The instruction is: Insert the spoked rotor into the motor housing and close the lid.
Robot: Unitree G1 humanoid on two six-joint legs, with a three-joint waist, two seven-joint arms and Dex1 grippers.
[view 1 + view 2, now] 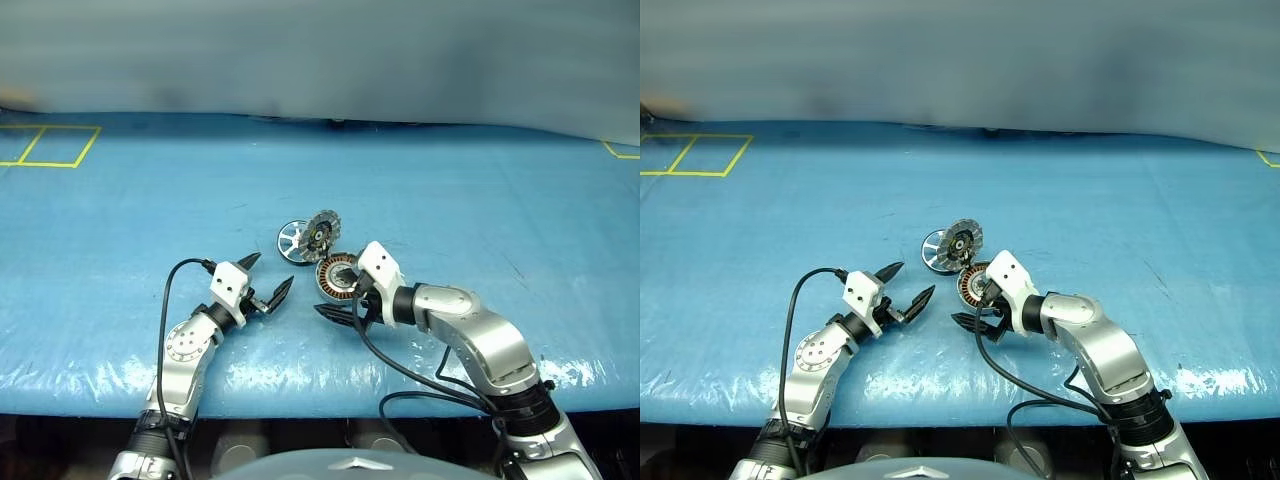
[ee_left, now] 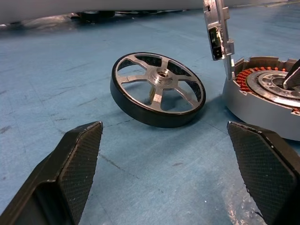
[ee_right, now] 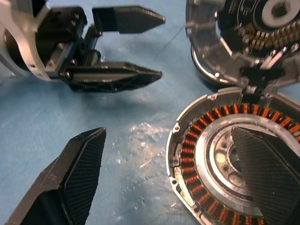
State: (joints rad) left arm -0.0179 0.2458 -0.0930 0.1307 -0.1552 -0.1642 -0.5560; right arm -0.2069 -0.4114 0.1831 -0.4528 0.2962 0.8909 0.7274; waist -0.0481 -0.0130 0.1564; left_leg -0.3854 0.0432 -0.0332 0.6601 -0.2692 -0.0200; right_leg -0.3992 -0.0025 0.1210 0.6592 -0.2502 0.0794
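From the head, we see a blue desk (image 1: 450,200) with three round parts sitting close together in the middle. The spoked rotor (image 1: 296,242) lies tipped a little on the desk. Just beside it the lid (image 1: 323,233) stands up on its edge, and the motor housing (image 1: 338,275) sits right below the lid. Our left pincer (image 1: 266,279) is near the rotor but not touching it, and its two black fingers are spread apart with nothing between them. Our right pincer (image 1: 340,308) is at the housing, fingers wide apart too.

In the left wrist view, we see the rotor (image 2: 158,89) tipped a little, one side up off the desk. The housing (image 2: 262,101) sits beside it, with the lid (image 2: 218,35) standing up at its rim.

In the right wrist view, one of our right fingers (image 3: 269,173) is over the middle of the housing (image 3: 197,154), and the other finger is out over the bare desk. We cannot tell if it touches. The copper ring shows inside the housing. The left pincer (image 3: 157,47) is across from us, holding nothing.
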